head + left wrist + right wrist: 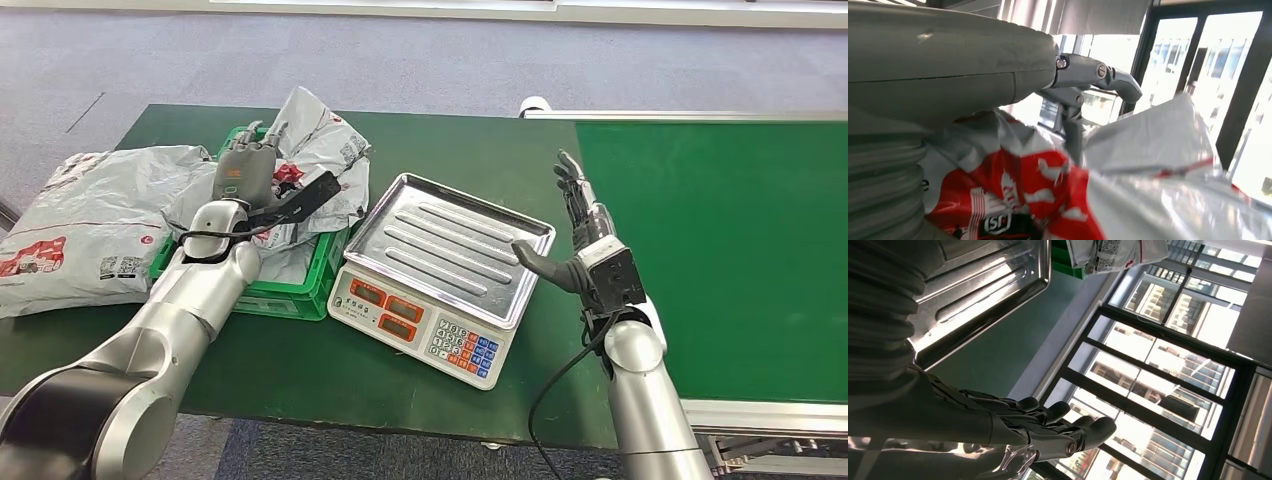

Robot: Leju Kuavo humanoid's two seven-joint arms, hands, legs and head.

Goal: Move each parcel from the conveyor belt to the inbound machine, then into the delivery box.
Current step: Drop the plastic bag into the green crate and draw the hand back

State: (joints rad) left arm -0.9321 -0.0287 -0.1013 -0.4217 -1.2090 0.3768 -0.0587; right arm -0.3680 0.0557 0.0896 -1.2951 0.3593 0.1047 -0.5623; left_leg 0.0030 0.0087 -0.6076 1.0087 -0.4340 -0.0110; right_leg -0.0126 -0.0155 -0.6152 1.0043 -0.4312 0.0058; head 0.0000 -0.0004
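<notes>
Robot hand, left [243, 170], rests over the green delivery box [285, 290] at the worktop's left end, fingers spread above the crumpled grey-and-red parcel [325, 150] lying in that box; whether it grips the plastic cannot be told, though the left wrist view shows a finger reaching down into the film. A second parcel [80, 225] lies on the worktop [300, 370] beside the box, at the far left edge. The scale [440, 260] at centre has a bare tray. Right robot hand [585, 235] stands open and empty between scale and conveyor belt [720, 250]. Judgement: deposit step concluding. Next move calls for freeing the left hand.
</notes>
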